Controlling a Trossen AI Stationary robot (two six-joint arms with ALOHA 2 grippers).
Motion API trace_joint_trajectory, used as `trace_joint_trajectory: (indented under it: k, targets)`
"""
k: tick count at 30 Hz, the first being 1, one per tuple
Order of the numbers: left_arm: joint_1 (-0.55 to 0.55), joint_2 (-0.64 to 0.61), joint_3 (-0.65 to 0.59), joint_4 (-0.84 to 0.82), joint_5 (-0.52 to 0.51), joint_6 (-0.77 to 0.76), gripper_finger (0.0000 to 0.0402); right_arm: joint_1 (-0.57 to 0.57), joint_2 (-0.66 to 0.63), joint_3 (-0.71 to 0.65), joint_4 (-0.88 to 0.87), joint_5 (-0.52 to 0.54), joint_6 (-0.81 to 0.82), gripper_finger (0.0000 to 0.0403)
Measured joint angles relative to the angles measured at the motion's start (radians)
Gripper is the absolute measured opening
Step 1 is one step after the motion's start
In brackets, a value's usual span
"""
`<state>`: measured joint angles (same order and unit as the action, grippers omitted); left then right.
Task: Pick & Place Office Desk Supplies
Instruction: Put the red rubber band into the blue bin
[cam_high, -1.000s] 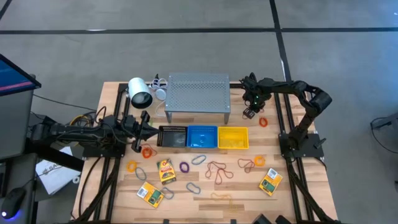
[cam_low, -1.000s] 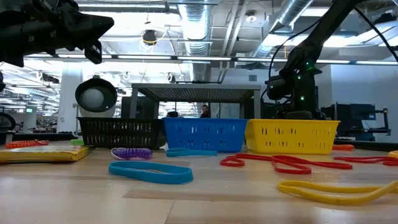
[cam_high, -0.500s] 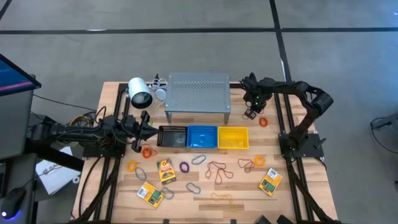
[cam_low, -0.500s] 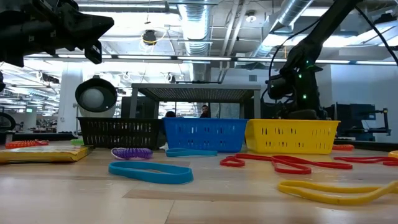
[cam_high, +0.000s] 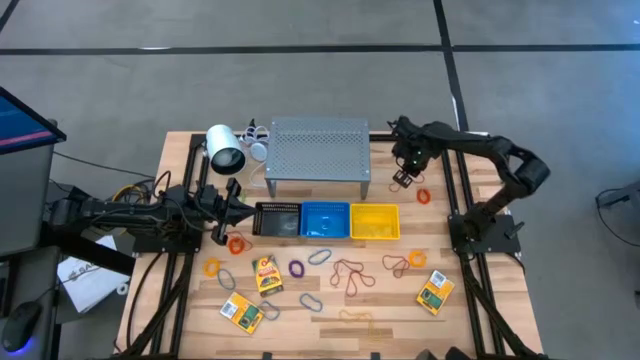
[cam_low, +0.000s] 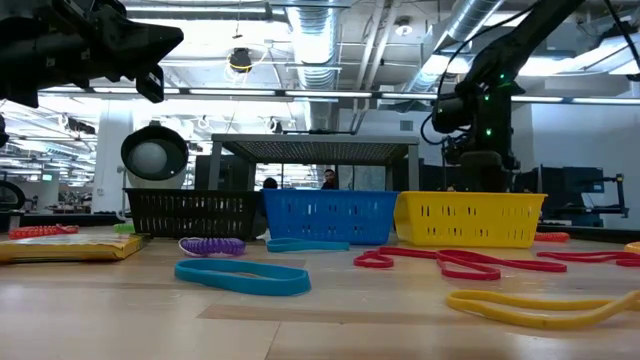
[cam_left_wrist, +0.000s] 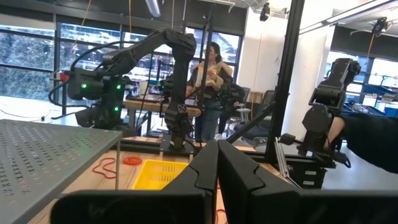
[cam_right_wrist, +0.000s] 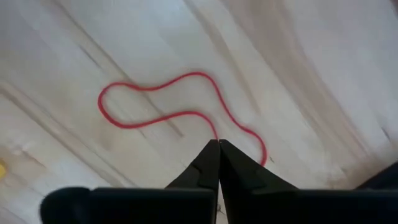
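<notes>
**Over the far right of the table: right gripper shut and empty above a thin red band**

At the far right of the table, beside the right end of the grey perforated shelf (cam_high: 318, 150), hangs the right gripper (cam_high: 402, 180), fingers pressed together on nothing, above a thin red band loop (cam_right_wrist: 168, 106). Seen from the wrist, lies curled on the bare wood, one strand passing beneath the fingertips. Just to the right of it on the table, an orange band (cam_high: 423, 195).

At the left edge, near the black basket (cam_high: 276, 220), waits the left gripper (cam_high: 243, 212), fingers closed flat against each other, nothing between them.

Along the middle, in a row: black, blue (cam_high: 325, 221) and yellow basket (cam_high: 375, 222). Nearer than the baskets, scattered loose: yellow-and-green packs (cam_high: 266, 274), a purple band (cam_high: 297, 268), red-brown bands (cam_high: 347, 272), blue bands, an orange ring (cam_high: 237, 244). At the far left corner, a white cylindrical lamp (cam_high: 225, 149).
</notes>
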<state>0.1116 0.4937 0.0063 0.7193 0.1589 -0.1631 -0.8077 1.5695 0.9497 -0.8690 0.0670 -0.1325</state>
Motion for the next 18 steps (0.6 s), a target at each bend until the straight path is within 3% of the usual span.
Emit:
trace_joint_trajectory:
  k: [4,13,18]
  targets:
    - [0.0,0.0,0.0,0.0,0.0,0.0,0.0003,0.004,0.008,0.0,-0.014,-0.008,-0.026,0.0038]
    - [0.0,0.0,0.0,0.0,0.0,0.0,0.0003,0.009,0.008,0.0,0.017,-0.018,-0.051,0.0162]
    - [0.0,0.0,0.0,0.0,0.0,0.0,0.0003,0.009,0.008,0.0,0.039,-0.018,-0.052,0.0205]
